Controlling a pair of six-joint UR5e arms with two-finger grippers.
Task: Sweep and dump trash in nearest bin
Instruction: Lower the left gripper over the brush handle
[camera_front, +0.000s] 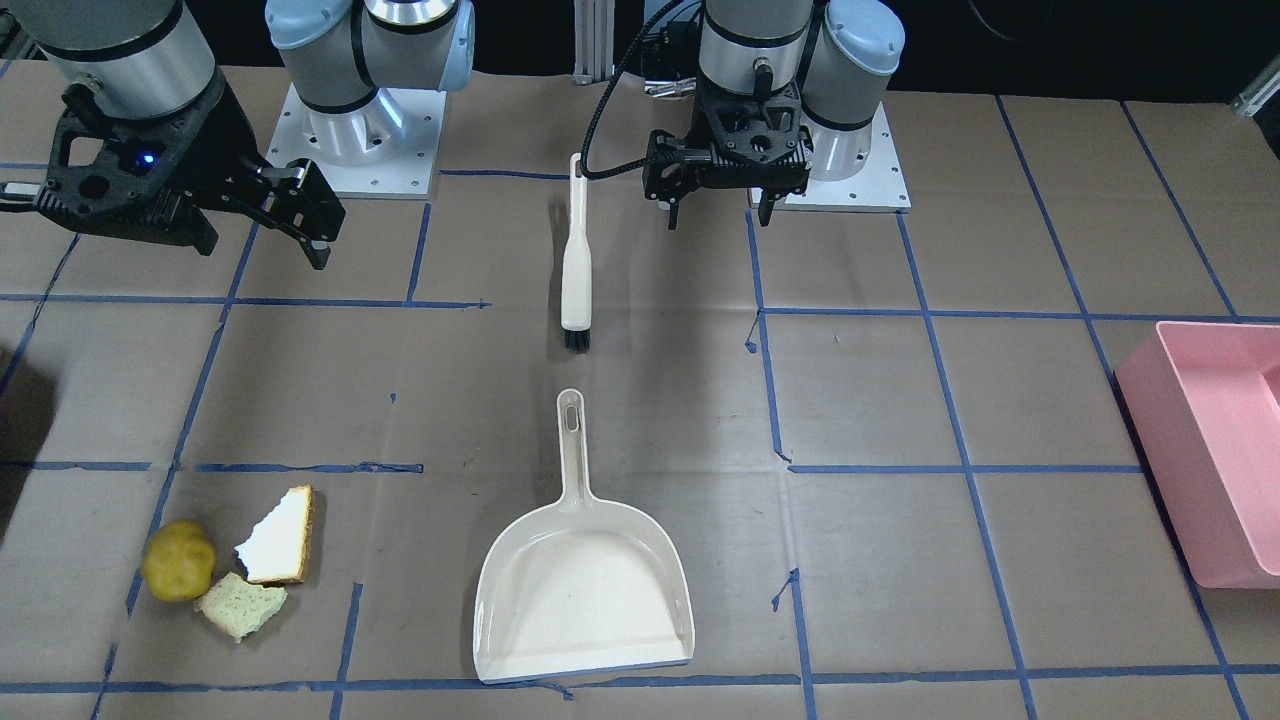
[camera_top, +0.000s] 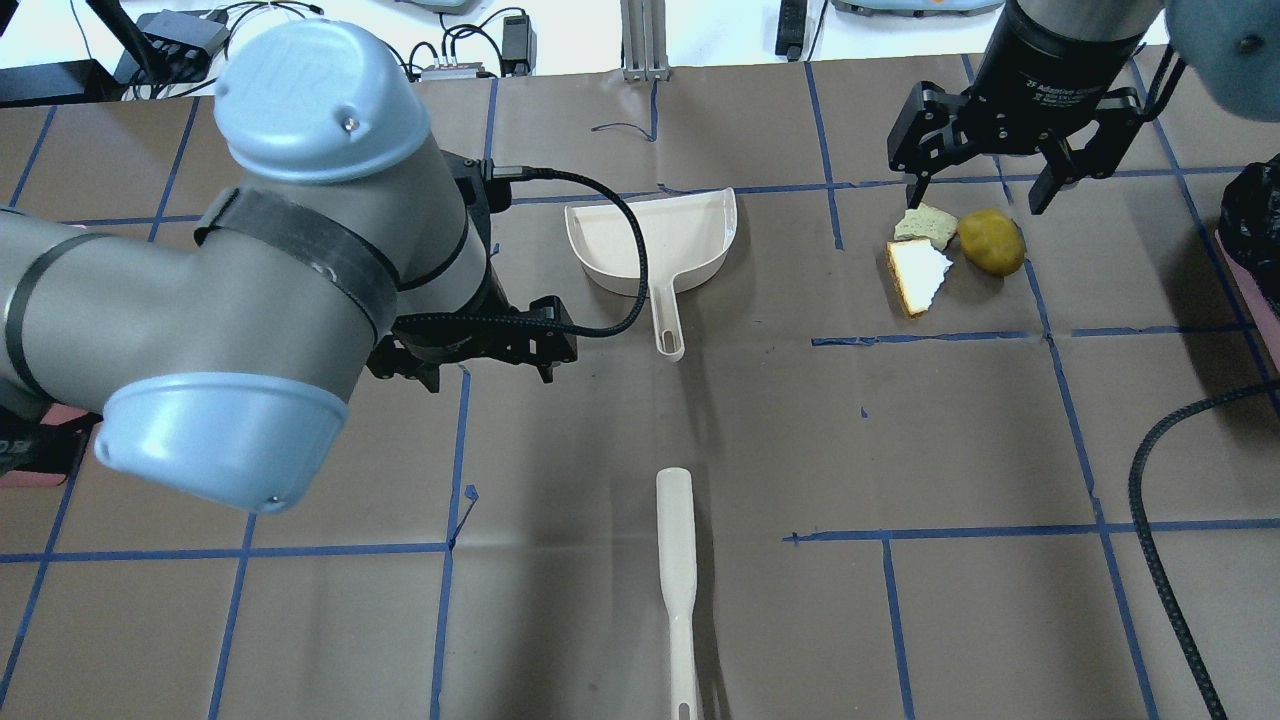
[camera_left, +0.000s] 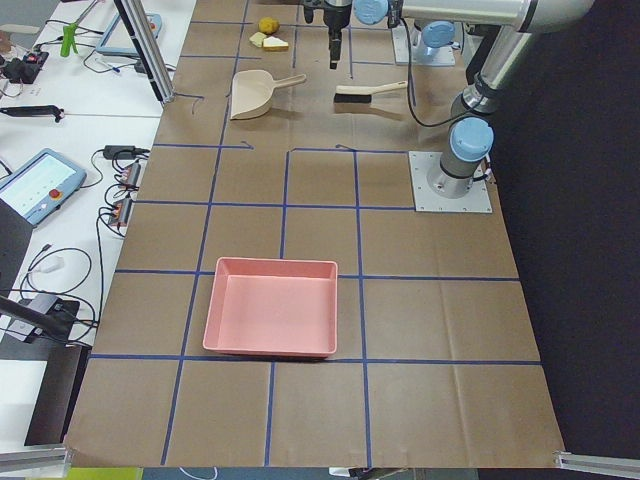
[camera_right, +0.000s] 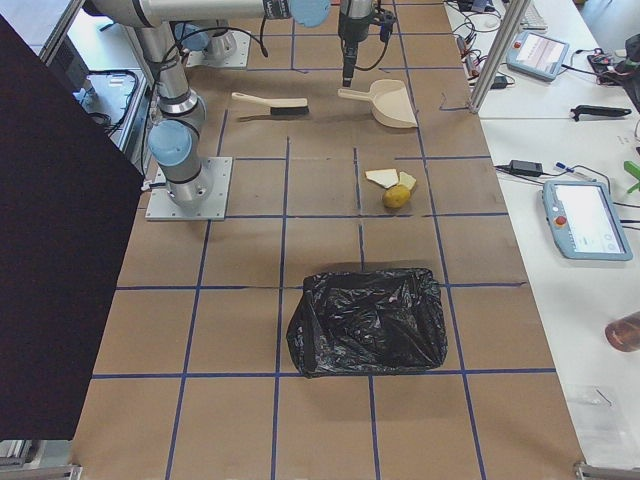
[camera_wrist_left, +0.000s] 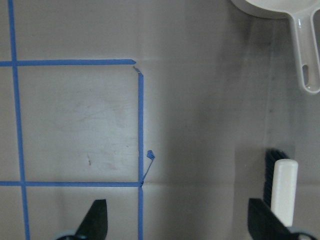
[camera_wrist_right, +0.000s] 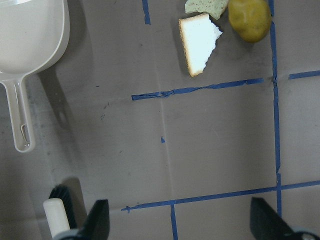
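Note:
The trash lies together on the brown table: a yellow-green ball (camera_front: 178, 560), a white crusted bread piece (camera_front: 280, 535) and a pale yellowish piece (camera_front: 242, 605). They also show in the overhead view: the ball (camera_top: 991, 241), the white piece (camera_top: 918, 272) and the pale piece (camera_top: 926, 224). A cream dustpan (camera_front: 585, 590) and a cream brush (camera_front: 576, 260) lie mid-table. My right gripper (camera_front: 315, 235) is open and empty, held high on the trash side. My left gripper (camera_front: 718, 215) is open and empty, held high off to the side of the brush. Its wrist view shows the brush head (camera_wrist_left: 280, 180).
A pink tray bin (camera_front: 1215, 450) sits at the table end on my left arm's side. A bin lined with a black bag (camera_right: 367, 320) sits at the end on my right arm's side, beyond the trash. Blue tape lines grid the table.

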